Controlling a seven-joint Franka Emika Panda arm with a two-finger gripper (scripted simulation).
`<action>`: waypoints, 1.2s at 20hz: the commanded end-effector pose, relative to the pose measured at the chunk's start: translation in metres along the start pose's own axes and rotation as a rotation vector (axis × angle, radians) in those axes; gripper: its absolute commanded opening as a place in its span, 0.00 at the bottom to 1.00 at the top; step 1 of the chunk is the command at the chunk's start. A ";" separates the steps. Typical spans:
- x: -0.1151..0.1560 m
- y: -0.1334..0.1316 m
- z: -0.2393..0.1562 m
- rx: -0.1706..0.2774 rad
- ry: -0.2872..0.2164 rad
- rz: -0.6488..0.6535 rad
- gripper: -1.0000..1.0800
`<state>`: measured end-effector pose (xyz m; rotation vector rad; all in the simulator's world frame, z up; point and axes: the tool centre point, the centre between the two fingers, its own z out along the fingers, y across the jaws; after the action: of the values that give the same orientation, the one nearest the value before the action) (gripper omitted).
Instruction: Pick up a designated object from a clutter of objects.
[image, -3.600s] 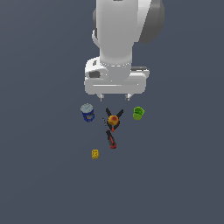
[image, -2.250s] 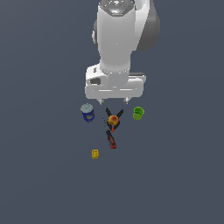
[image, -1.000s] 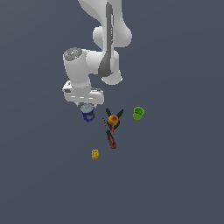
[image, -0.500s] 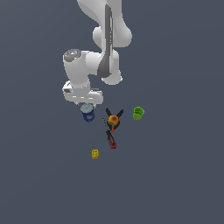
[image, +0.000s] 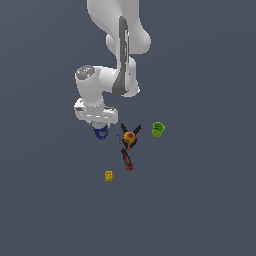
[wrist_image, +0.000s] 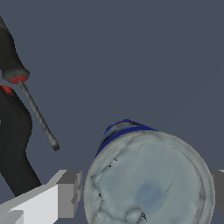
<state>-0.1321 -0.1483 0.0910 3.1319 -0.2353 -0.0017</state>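
Observation:
The designated object, a small blue can with a pale silver-grey top, stands at the exterior view's left end of the clutter of objects. My gripper hangs right over it and is open. In the wrist view the gripper has one finger on each side of the can's top, with a thin dark gap still showing at the nearer finger. The can's lower body is mostly hidden by its own lid.
An orange-red ball on black prongs sits just beside the can, with a red-black tool below it and its thin shaft close to the finger. A green cup and a tiny yellow block lie further off.
The arm swung from above the middle of the clutter to over the blue can. In the last second the hand sank slightly onto it.

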 end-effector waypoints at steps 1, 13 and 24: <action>0.000 0.000 0.009 0.000 0.001 0.001 0.96; 0.001 0.000 0.017 0.001 0.001 0.000 0.00; 0.000 0.000 0.015 0.001 0.000 0.000 0.00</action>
<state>-0.1327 -0.1483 0.0742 3.1330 -0.2360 -0.0041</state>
